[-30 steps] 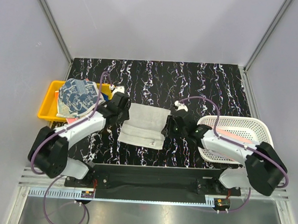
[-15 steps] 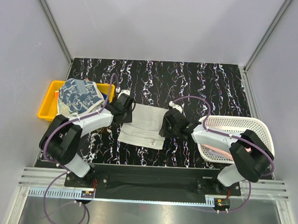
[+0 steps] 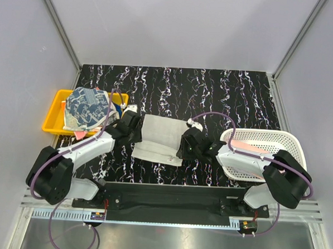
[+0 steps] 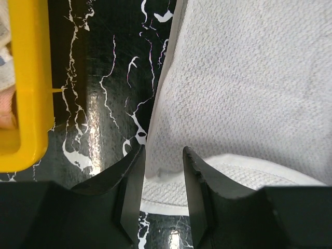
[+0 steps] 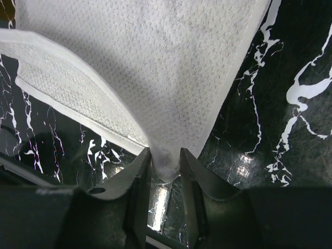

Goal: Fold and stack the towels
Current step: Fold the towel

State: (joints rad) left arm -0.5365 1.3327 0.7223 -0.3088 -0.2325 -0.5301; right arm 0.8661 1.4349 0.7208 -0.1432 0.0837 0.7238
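A whitish towel [image 3: 161, 136] lies in the middle of the black marbled table. My left gripper [image 3: 136, 132] is at its left edge; in the left wrist view the gripper [image 4: 163, 174] is part open around a raised edge of the towel [image 4: 244, 78], with a lower layer beneath. My right gripper [image 3: 184, 144] is at the right edge; in the right wrist view the gripper [image 5: 165, 167] is part open around a bunched corner of the towel [image 5: 155, 67], lifted over the layer below. Folded towels printed in dark blue [image 3: 87, 106] are stacked in the yellow tray. A pale pink towel [image 3: 247, 146] lies in the basket.
The yellow tray [image 3: 54, 112] stands at the left, close to my left arm, and its rim shows in the left wrist view [image 4: 32, 78]. The white mesh basket [image 3: 277, 142] stands at the right, under my right arm. Grey walls enclose the table.
Both grippers have moved toward the near edge along the towel's sides. The towel's far edge has barely shifted.
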